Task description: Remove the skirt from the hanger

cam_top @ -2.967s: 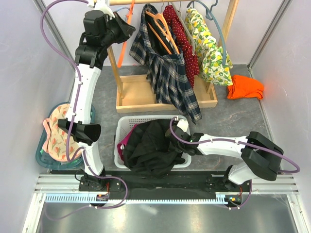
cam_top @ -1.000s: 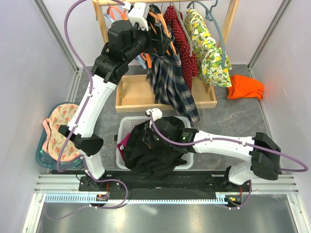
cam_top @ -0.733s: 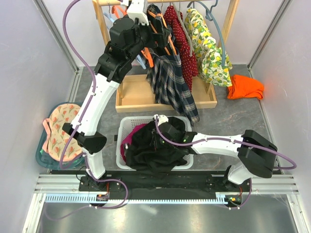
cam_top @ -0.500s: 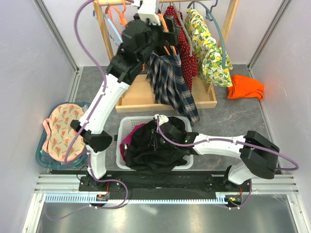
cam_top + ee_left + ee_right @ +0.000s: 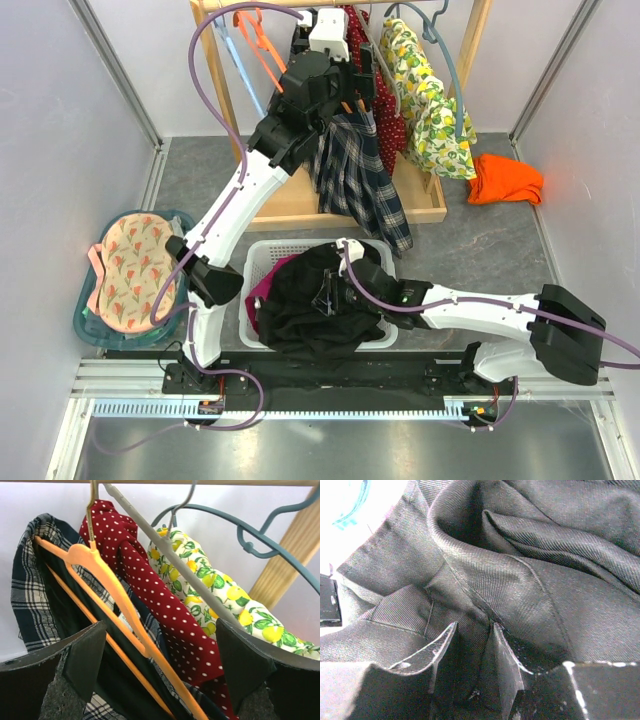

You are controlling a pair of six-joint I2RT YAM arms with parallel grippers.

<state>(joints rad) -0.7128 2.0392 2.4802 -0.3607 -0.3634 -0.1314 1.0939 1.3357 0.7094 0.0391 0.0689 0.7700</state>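
The skirt hangs on the hanger at the desk's far edge. The left end effector, spread wide before it, should pinch waistband cloth only, clear of the hanger's arm. The right end effector sits in black cloth; I cannot tell whether it grips.

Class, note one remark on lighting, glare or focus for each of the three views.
Top external: even light, sharp throughout. Left wrist: the hanger and skirt crisp against a bright, washed-out wall. Right wrist: glare blows out the top-left corner; the weave of the black garment is sharp.
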